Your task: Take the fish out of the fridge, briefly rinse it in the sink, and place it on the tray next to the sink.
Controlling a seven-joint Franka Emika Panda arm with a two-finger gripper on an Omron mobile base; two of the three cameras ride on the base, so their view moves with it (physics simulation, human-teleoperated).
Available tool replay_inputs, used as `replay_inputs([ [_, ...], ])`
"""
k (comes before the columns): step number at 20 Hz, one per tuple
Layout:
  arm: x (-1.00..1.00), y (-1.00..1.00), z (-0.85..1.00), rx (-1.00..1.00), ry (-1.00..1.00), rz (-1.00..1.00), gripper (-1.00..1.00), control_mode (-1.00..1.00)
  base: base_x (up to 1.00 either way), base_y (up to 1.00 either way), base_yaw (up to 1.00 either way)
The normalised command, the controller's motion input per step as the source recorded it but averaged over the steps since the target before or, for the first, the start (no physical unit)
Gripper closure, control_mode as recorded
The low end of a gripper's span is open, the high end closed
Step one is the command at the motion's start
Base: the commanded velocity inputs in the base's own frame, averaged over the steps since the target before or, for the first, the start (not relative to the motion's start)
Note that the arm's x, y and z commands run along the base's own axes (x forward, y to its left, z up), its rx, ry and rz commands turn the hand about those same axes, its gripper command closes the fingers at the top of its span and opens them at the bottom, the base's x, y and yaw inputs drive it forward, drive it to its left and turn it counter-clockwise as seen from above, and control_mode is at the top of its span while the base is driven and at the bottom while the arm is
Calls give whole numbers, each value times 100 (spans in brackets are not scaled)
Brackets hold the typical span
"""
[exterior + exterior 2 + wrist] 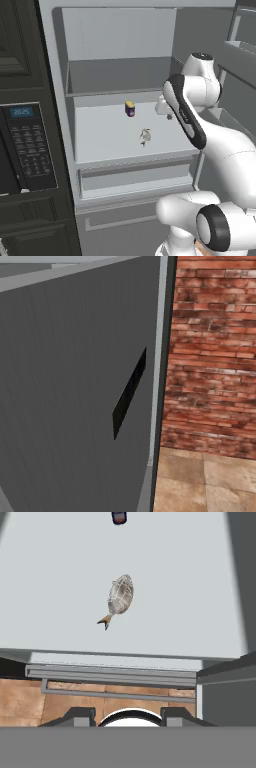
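Open fridge (60, 75), fish (145, 135) lying on its pale shelf (100, 135), yellow-and-purple can (130, 108) at its 11 o'clock, gripper (129, 713) apart from fish, holding nothing, jaws spread wide, fish at 12 o'clock in hand view

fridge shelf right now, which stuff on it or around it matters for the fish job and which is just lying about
For the job:
- fish, lying on the middle shelf
- fridge, door open
- gripper, at the shelf's right side, apart from the fish

Just about:
- small yellow-and-purple can, behind the fish on the same shelf
- black microwave, left of the fridge
- brick wall
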Motion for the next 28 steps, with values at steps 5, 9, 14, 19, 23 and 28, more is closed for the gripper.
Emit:
replay_inputs([
  [5,0,0,0,0,1,0,-100,-100,0,0,0],
  [9,-3,46,-39,-2,-3,-6,-100,-100,0,0,0],
  [14,0,88,-72,2,0,-14,-100,-100,0,0,0],
  [19,40,17,-64,3,4,-15,-100,-100,0,0,0],
  [23,85,-35,-37,9,1,-30,-100,-100,0,0,0],
  [28,100,3,-18,0,0,-6,-100,-100,0,0,0],
])
